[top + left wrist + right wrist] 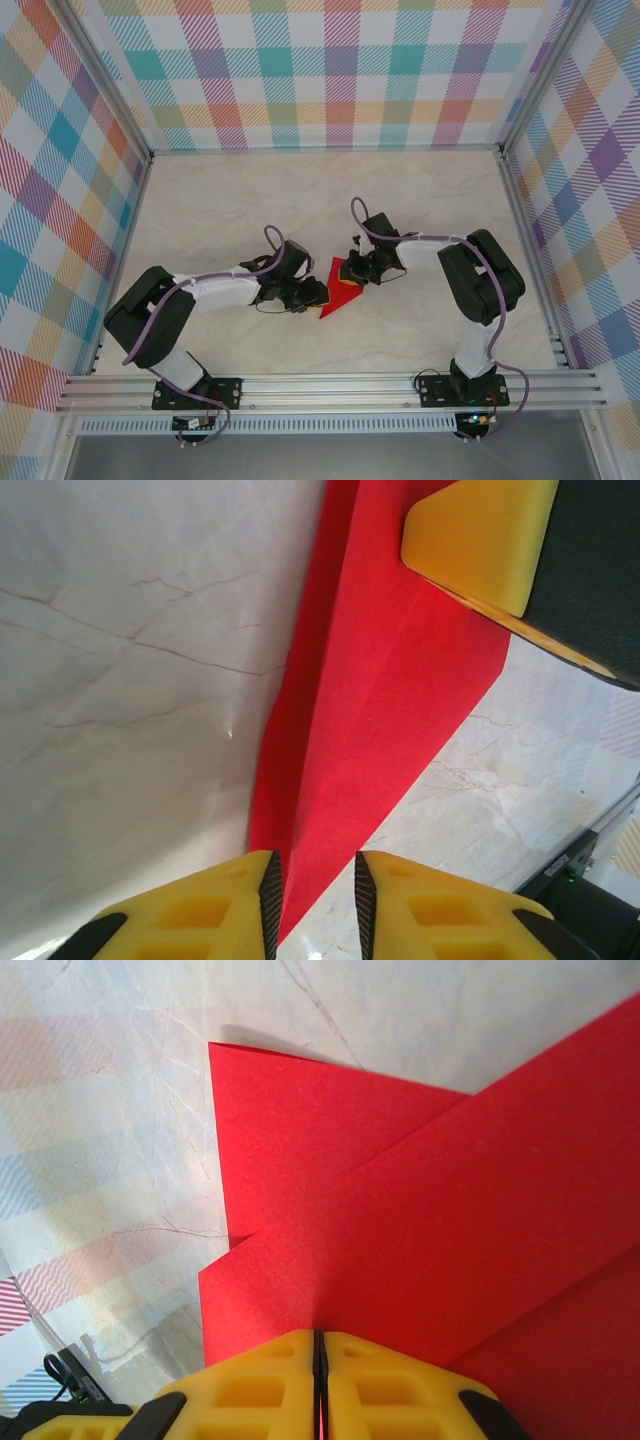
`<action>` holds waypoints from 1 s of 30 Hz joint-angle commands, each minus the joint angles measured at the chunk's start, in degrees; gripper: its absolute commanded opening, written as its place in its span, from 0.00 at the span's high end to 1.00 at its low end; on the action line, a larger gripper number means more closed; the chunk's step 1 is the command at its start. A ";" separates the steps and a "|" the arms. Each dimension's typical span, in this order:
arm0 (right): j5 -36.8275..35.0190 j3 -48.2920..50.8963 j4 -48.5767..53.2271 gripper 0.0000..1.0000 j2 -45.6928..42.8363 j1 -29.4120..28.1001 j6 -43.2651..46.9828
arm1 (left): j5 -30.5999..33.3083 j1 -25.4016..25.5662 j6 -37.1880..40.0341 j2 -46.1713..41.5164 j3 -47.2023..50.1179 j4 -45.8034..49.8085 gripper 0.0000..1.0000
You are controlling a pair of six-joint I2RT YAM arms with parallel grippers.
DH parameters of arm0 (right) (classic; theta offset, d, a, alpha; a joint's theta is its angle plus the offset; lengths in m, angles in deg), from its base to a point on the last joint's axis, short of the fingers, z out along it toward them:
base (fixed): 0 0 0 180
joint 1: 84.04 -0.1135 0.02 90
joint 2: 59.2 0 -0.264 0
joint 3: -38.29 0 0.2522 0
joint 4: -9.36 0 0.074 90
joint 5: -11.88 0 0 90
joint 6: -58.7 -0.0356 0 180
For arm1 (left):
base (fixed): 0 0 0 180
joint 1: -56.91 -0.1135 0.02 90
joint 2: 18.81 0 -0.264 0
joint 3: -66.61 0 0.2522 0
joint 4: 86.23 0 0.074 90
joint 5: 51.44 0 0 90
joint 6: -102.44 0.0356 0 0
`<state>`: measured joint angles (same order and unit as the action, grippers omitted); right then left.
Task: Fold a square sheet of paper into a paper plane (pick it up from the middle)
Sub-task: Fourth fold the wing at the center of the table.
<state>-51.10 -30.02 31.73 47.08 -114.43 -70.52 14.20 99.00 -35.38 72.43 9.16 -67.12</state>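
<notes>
surf: pale marbled table (250, 200) | on it: folded red paper (331, 300), ctr, tip twd near edge

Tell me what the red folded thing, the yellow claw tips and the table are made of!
The red paper is thin paper, matte and slightly grainy, and it holds sharp creases. The yellow claw tips look like moulded plastic or firm rubber, dull, with pressed-in pockets. The table looks like pale marble with thin veins, though it may be only a printed surface.

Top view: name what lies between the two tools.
The folded red paper lies between the left tool and the right tool, seen in the top view.
</notes>
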 commanded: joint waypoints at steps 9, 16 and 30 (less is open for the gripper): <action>-4.97 0.58 2.98 0.91 2.88 -0.28 -0.07 | -4.13 -0.18 -0.46 1.68 1.03 0.01 0.84; -4.97 0.58 3.07 0.91 3.27 -0.28 0.07 | -1.01 -0.16 1.21 -0.47 1.08 2.74 0.75; -5.23 0.32 3.13 0.91 4.03 -0.28 -0.07 | -1.71 -0.15 1.06 0.85 2.04 2.17 0.79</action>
<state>-50.88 -30.30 31.99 47.41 -114.43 -70.52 12.67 99.00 -34.68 73.72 10.23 -66.60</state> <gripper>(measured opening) 0.093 0.212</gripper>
